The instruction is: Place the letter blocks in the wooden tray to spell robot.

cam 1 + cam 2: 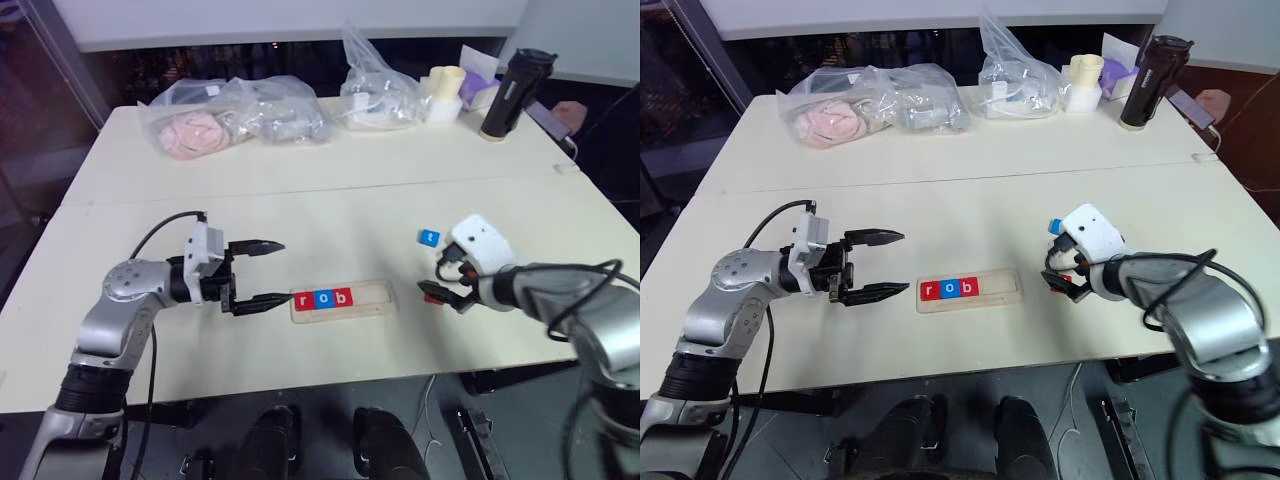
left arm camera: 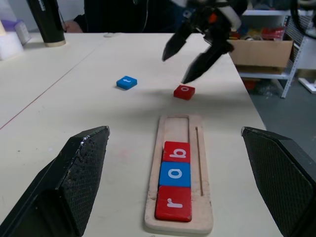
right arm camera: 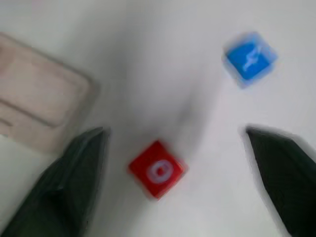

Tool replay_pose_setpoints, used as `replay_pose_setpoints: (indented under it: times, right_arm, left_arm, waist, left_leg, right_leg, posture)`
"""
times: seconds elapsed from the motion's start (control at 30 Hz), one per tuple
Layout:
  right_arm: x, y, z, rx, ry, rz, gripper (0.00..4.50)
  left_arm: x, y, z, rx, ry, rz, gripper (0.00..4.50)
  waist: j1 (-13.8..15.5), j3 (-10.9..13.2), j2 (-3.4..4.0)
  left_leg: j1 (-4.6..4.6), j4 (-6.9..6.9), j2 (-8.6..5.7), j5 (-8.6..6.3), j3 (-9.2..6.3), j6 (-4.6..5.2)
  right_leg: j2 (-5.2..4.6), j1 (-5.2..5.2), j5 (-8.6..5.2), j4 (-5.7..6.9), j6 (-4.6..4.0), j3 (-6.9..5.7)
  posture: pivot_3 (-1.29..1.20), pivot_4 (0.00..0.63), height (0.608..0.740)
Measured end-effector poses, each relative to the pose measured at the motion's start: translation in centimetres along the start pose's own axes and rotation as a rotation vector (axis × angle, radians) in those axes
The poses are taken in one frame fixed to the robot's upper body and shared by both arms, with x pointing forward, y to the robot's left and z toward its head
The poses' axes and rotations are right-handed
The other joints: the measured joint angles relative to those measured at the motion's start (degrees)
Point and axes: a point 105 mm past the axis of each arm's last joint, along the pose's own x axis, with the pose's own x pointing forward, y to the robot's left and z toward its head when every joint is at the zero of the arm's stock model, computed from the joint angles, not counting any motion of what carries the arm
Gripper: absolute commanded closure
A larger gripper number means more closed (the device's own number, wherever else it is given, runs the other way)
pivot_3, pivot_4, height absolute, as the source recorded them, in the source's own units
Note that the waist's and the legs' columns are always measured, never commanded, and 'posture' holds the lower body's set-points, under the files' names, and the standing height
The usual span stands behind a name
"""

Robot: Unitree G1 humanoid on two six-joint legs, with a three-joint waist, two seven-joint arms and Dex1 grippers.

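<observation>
- Overhead, the wooden tray (image 1: 342, 299) near the table's (image 1: 330, 205) front edge holds r, o, b (image 1: 321, 298).
- Left wrist: left gripper (image 2: 181, 182) gapes empty.
- Right wrist: right gripper (image 3: 185, 180) spread over the loose red o block (image 3: 157, 169); blue t block (image 3: 249, 59) beyond.

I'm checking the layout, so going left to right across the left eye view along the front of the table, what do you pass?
left gripper → wooden tray holding red r, blue o, red b → red o block under the right gripper.
</observation>
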Motion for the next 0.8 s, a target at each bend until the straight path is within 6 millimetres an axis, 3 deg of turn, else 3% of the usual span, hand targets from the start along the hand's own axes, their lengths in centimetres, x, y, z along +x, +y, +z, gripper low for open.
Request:
replay_pose_setpoints:
  times: [0.07,0.2,0.37,0.77,0.8]
  right_arm:
    - [0.1,0.5,-1.3,-0.116,-0.001,0.095,0.05]
    - [0.3,0.9,-2.3,-0.186,-0.067,0.238,0.05]
    - [0.9,-1.2,-2.6,-0.207,-0.104,0.226,0.05]
    - [2.7,-2.1,-4.2,-0.170,-0.109,0.284,0.05]
    - [2.8,-2.2,-4.4,-0.173,-0.104,0.283,0.29]
  left_arm:
    - [-0.1,0.1,0.0,-0.001,0.001,0.004,0.00]
    - [0.0,0.1,0.0,0.000,-0.001,0.004,0.00]
    - [-0.1,0.0,-0.1,-0.002,0.000,0.006,0.00]
    - [0.1,-0.1,0.0,0.001,-0.002,0.005,0.00]
    - [0.0,-0.1,0.0,0.001,-0.002,0.005,0.00]
  waist:
    - [-0.1,0.0,-0.02]
    - [-0.4,0.0,-0.06]
    - [-0.1,0.0,-0.06]
    - [0.9,0.0,-0.05]
    - [1.0,0.0,-0.05]
  left_leg:
    - [0.00,0.00,-0.01,-0.03,0.03,0.04]
    - [0.04,0.11,0.02,-0.03,0.09,0.05]
    - [0.06,0.16,0.09,-0.04,0.07,0.02]
    - [0.05,0.13,0.09,-0.05,0.09,0.01]
    - [0.05,0.13,0.09,-0.05,0.09,0.01]
  right_leg:
    - [-0.01,0.03,0.00,-0.05,0.02,0.00]
    - [-0.07,0.02,0.05,0.06,-0.02,0.02]
    - [-0.11,0.03,0.11,0.10,-0.14,0.00]
    - [-0.13,-0.01,0.13,0.09,-0.18,0.00]
    - [-0.13,-0.01,0.13,0.09,-0.18,0.00]
  posture:
    - [0.00,0.150,0.738]
    - [0.00,0.150,0.738]
    - [0.00,0.150,0.738]
    - [0.00,0.150,0.738]
    - [0.00,0.150,0.738]
